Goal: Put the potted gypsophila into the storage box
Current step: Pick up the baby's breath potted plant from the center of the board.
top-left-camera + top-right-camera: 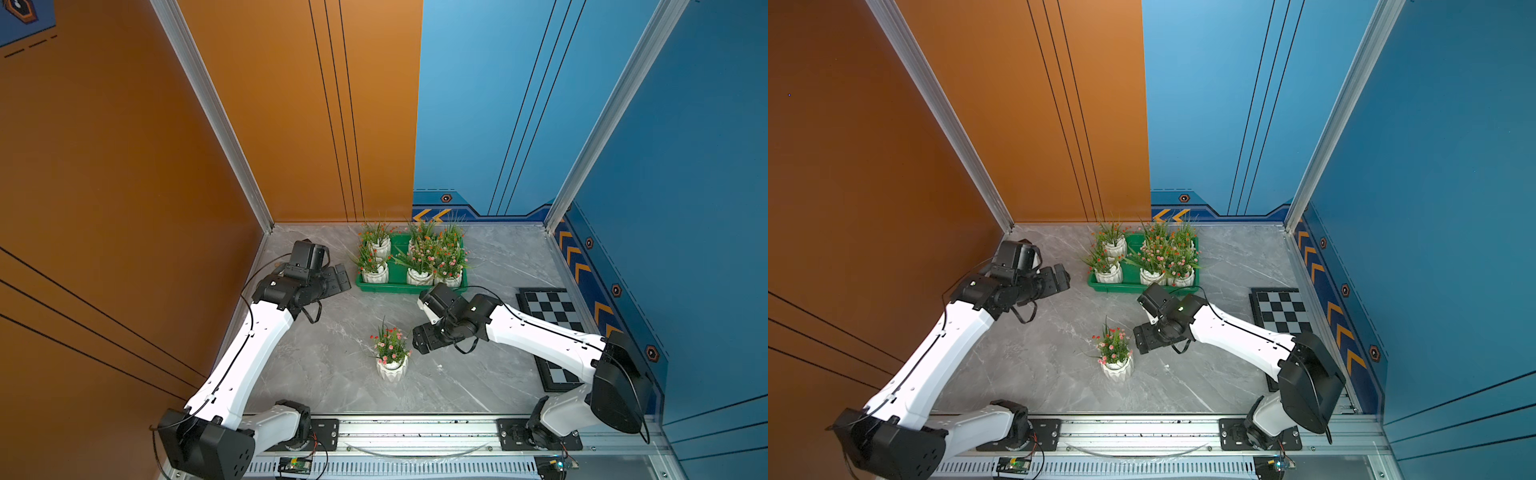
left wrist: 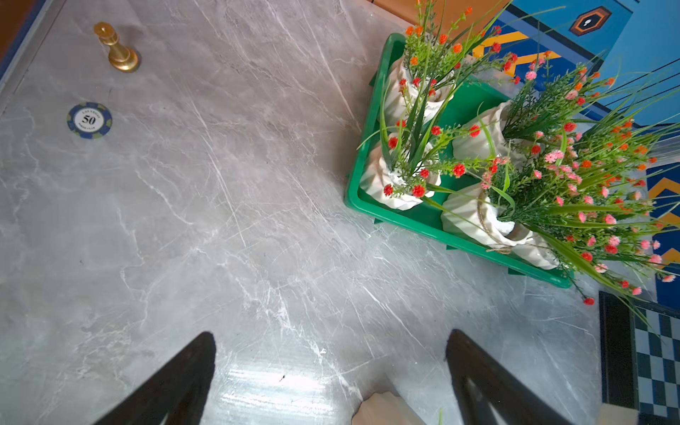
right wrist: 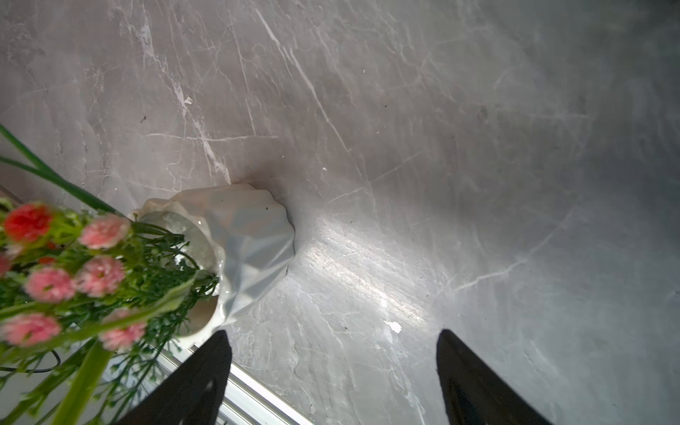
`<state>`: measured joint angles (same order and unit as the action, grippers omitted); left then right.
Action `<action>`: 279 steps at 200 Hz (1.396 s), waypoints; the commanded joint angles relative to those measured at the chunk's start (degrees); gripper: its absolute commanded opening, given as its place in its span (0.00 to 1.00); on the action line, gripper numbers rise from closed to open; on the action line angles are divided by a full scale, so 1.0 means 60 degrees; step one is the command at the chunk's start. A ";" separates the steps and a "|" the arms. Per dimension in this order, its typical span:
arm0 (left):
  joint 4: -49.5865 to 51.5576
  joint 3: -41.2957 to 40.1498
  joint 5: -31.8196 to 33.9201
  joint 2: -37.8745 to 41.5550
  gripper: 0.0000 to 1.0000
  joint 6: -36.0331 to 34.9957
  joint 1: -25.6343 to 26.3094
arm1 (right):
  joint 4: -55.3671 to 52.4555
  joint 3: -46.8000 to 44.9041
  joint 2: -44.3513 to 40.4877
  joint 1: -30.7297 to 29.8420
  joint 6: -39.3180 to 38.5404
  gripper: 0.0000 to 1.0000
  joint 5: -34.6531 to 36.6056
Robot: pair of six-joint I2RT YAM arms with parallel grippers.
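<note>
Lone potted gypsophila lower centre on bench; glazed pot looks slippery, breakable: grasp ribbed body. Right claw, left claw open, empty.

Glossy white pot, green plastic storage box, polished marbled tabletop

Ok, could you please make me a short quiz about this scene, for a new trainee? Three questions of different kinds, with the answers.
1. True or false: the right hand is closed around the flower pot on the table.
2. Where does the chess board lie? A) by the right arm, partly under it; B) inside the green tray; C) beside the left arm.
3. How many flower pots stand outside the green tray?

Key
1. False: its fingers are open, and the pot stands beside them, not between them.
2. A
3. One
</note>
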<state>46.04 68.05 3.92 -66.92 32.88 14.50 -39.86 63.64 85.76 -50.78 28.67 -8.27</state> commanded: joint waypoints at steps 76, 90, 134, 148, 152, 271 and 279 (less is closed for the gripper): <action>0.0122 -0.1331 -0.0712 0.1168 0.98 0.0325 -0.0300 | 0.0607 0.0140 0.0781 -0.1238 0.0833 0.67 0.0667; 0.0131 -0.1417 -0.0720 0.1246 0.98 0.0350 -0.0343 | 0.0608 0.0282 0.0972 -0.1295 0.0804 0.64 0.0645; 0.0119 -0.1440 -0.0752 0.1338 0.98 0.0371 -0.0423 | 0.0608 0.0624 0.1322 -0.1403 0.0689 0.59 0.0605; 0.0120 -0.1440 -0.0744 0.1342 0.98 0.0357 -0.0463 | 0.0608 0.0697 0.1434 -0.1409 0.0658 0.58 0.0602; 0.0120 -0.1440 -0.0755 0.1346 0.98 0.0350 -0.0478 | 0.0608 0.0717 0.1464 -0.1409 0.0657 0.57 0.0589; 0.0117 -0.1838 -0.0829 0.1228 0.98 0.0264 -0.0786 | 0.0534 0.1215 0.2023 -0.1473 0.0569 0.28 0.0704; 0.0116 -0.1841 -0.0837 0.1181 0.98 0.0262 -0.0799 | 0.0512 0.1230 0.2028 -0.1480 0.0555 0.28 0.0717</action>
<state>46.04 57.76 -0.30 -59.53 34.57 10.41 -36.36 69.38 96.84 -59.27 32.47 -5.72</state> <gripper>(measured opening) 0.983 0.282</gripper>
